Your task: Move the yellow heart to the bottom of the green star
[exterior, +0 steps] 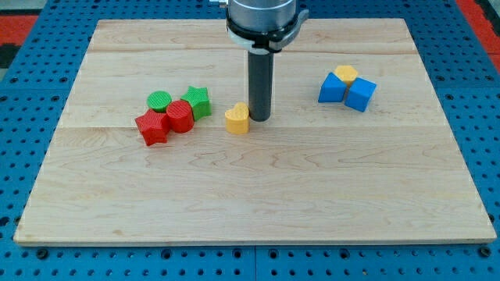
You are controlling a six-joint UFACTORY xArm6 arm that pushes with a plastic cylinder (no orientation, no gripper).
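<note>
The yellow heart (237,119) lies near the middle of the wooden board. My tip (258,119) stands just to its right, touching or almost touching it. The green star (198,101) sits to the heart's left and slightly higher, at the right end of a small cluster. The heart is lower than the star and off to its right, with a gap between them.
In the cluster with the star are a green cylinder (159,101), a red cylinder (180,116) and a red star (152,128). At the view's right, a yellow block (346,75) sits behind two blue blocks (332,89) (361,94). The board (258,195) lies on a blue pegboard.
</note>
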